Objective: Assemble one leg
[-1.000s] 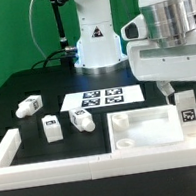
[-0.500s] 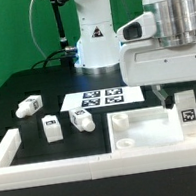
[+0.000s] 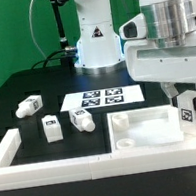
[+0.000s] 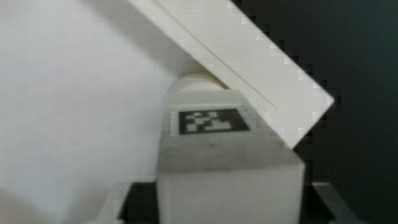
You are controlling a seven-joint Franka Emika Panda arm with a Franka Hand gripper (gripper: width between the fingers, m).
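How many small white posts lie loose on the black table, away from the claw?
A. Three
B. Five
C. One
A: three legs lie loose, one, a second and a third, while the claw holds a fourth leg upright at the tray-like piece.

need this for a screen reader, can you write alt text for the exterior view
A robot gripper holds an upright white leg with a square tag over the right corner of a large white square piece. Three more legs lie on the black table beside the marker board.
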